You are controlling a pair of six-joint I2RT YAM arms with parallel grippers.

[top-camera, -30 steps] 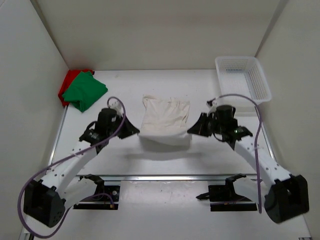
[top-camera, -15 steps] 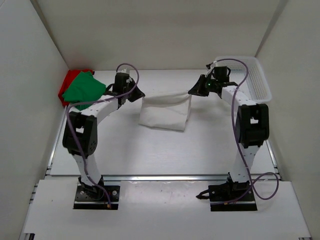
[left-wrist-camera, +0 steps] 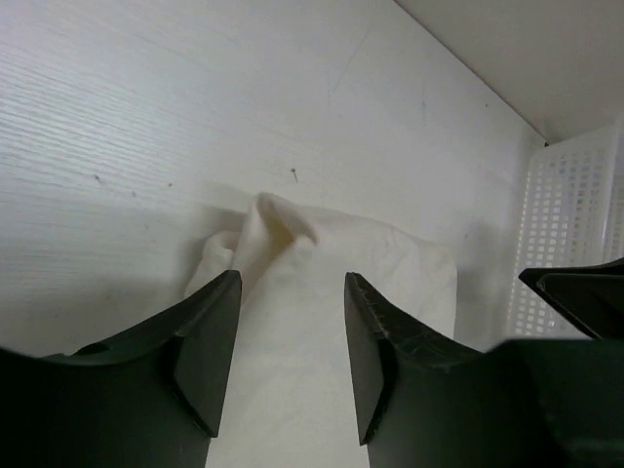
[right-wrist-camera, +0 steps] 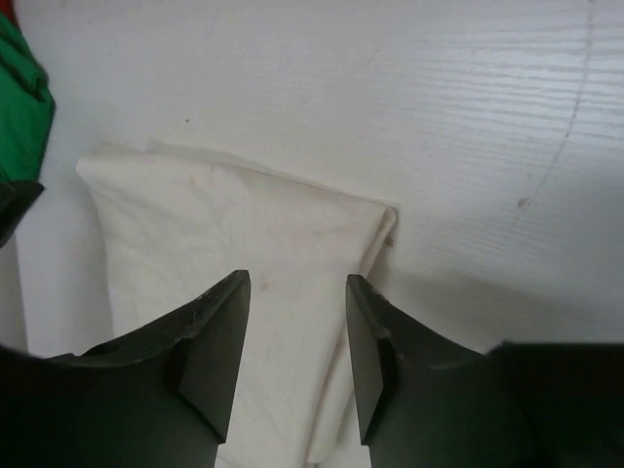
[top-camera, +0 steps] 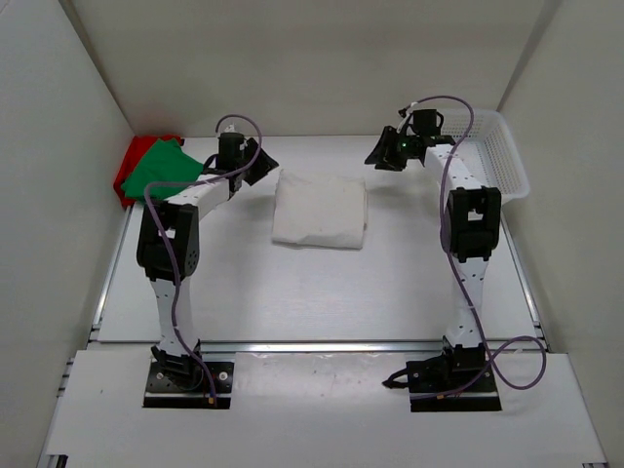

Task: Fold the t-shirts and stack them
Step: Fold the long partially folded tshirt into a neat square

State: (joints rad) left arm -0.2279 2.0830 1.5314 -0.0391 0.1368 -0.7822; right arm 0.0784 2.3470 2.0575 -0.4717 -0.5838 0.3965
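Observation:
The white t-shirt [top-camera: 320, 210] lies flat as a folded rectangle in the middle of the table. My left gripper [top-camera: 258, 164] hovers at its far left corner and stands open, with nothing between its fingers; the left wrist view shows that gripper [left-wrist-camera: 292, 292] over the white cloth [left-wrist-camera: 322, 283]. At the far right corner my right gripper [top-camera: 378, 156] is open too and also holds nothing, seen again in its own wrist view [right-wrist-camera: 297, 283] above the shirt's edge [right-wrist-camera: 244, 234]. The green t-shirt [top-camera: 161, 174] rests on the red t-shirt [top-camera: 132, 156] at the far left.
A white mesh basket [top-camera: 497, 156] stands at the far right corner, just behind the right arm. White walls close in the table on the left, back and right. Both arms stretch far out from their bases.
Both grippers carried the white shirt's near edge up and over to the far side, then opened and let go. The shirt now lies flat, folded in half.

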